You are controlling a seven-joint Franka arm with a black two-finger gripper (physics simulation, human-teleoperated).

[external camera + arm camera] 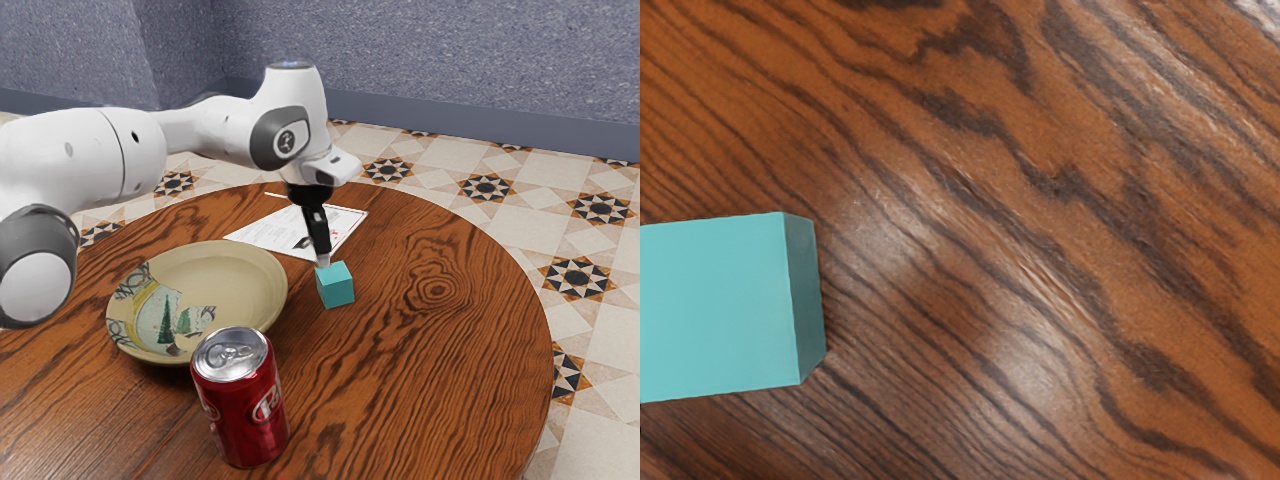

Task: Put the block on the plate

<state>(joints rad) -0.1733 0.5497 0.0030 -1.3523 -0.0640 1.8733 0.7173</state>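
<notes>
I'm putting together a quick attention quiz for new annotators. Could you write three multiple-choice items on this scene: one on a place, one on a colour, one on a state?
1. Seen in the exterior view, where is the block?
A) In the middle of the plate
B) Off the plate, to the view's right
C) Off the plate, to the view's left

2. What colour is the block?
A) Red
B) Yellow
C) Teal

3. How is the soda can placed?
A) Upright
B) Lying on its side
C) Upside down

Key:
1: B, as the block appears beyond the plate's right-hand rim.
2: C, as both views show its blue-green faces.
3: A, as its lid with the pull tab faces up.
</notes>
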